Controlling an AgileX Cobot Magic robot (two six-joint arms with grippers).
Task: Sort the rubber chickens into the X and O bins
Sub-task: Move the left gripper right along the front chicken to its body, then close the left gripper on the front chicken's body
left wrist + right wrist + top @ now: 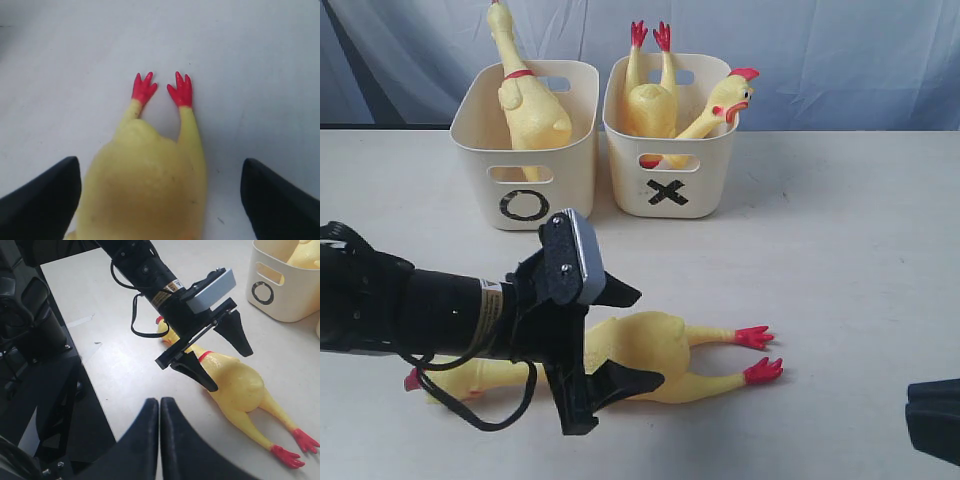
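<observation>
One rubber chicken [685, 352] lies flat on the white table, red feet [756, 338] to the right and head at the left behind the arm. My left gripper [648, 337] is open and straddles its fat body [145, 185], one finger on each side without touching. The O bin [525, 205] holds one chicken [532, 112]. In the X bin [670, 190] one chicken [652, 100] stands feet-up and another [720, 108] leans its head over the rim. My right gripper [160, 402] is shut and empty at the near right table edge [935, 415].
The two bins stand side by side at the back of the table [840, 230]. In the right wrist view a dark floor and black equipment [35, 325] lie beyond the table edge. The left arm's cable [480, 400] loops over the chicken's neck end.
</observation>
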